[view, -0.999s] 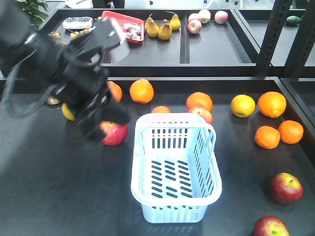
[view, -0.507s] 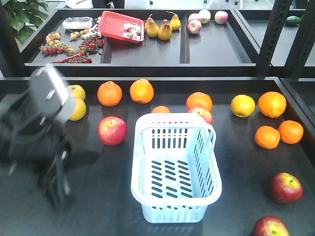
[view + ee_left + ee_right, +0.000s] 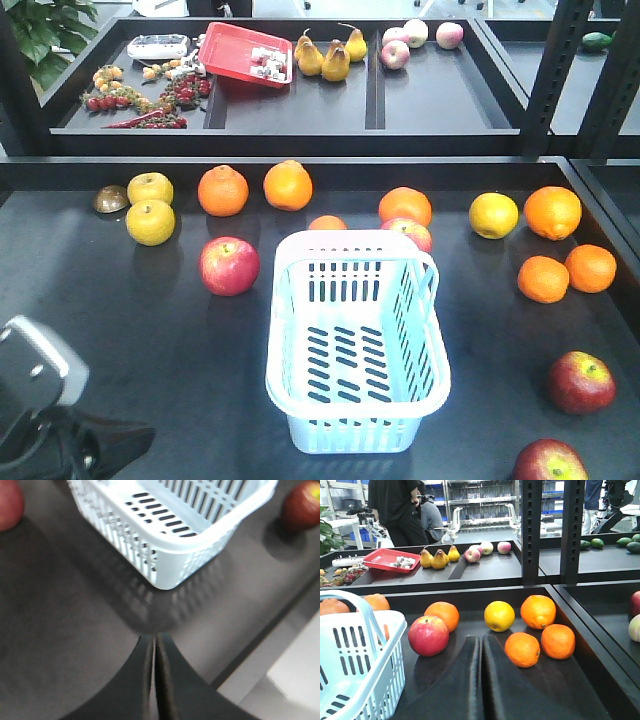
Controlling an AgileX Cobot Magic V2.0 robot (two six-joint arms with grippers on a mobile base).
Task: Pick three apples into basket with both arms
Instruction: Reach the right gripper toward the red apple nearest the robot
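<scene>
The pale blue basket point(image 3: 281, 345) stands empty in the middle of the black table. One red apple point(image 3: 229, 266) lies to its left and another point(image 3: 410, 232) touches its far rim. Two more apples point(image 3: 580, 382) point(image 3: 548, 463) lie at the front right. My left arm point(image 3: 36, 372) sits in the front-left corner. The left gripper point(image 3: 154, 638) is shut and empty, pointing past the basket's corner point(image 3: 172, 575), with an apple point(image 3: 301, 506) beyond. My right gripper point(image 3: 481, 639) is shut and empty, low over the table. A red apple point(image 3: 428, 635) lies just ahead to its left, beside the basket point(image 3: 377, 630).
Oranges point(image 3: 222, 190) point(image 3: 288, 185) point(image 3: 543, 279) point(image 3: 590, 267), yellow fruits point(image 3: 150, 222) point(image 3: 494, 214) and a brown piece point(image 3: 110, 199) are scattered on the table. A raised back shelf holds a red tray point(image 3: 245, 50), pears point(image 3: 322, 58) and peaches point(image 3: 415, 35). Black uprights point(image 3: 550, 80) stand at the right.
My left arm has pulled back from over the left apple to the front-left corner. That apple stays on the table and the fruit behind it is uncovered.
</scene>
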